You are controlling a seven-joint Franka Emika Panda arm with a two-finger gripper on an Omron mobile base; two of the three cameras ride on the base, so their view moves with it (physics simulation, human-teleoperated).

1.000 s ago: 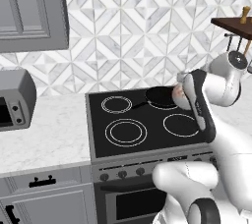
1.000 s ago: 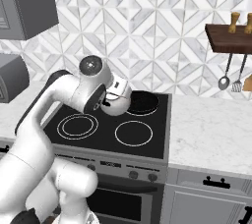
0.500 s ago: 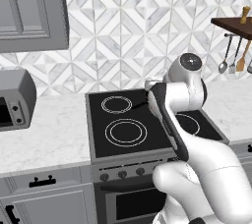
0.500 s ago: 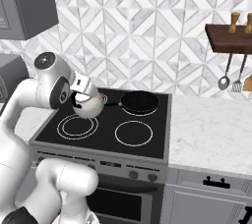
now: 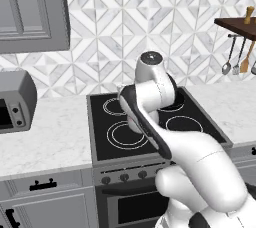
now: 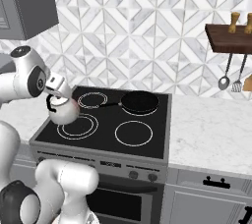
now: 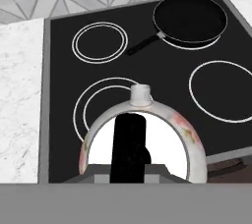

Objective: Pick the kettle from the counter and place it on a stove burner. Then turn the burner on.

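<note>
Arm has swung further left since half a second ago, carrying the small rounded silvery-white kettle (image 6: pixel 63 112) from over the cooktop's middle to above the front-left large double-ring burner (image 6: pixel 78 126); hand (image 6: pixel 55 90) pinching the kettle's thin black upright handle (image 7: pixel 129 145); kettle off the glass, spout (image 7: pixel 141 94) toward the rings; flat black frying pan (image 6: pixel 140 102) on the rear right burner; white marble desk (image 5: pixel 45 132) left of the black glass cooktop (image 7: pixel 162 78).

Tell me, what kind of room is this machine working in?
It looks like a home kitchen, computer-drawn rather than real. A black glass cooktop with an oven below sits in a white marble-look counter, a frying pan rests on a back burner, and utensils hang by the tiled wall.
</note>
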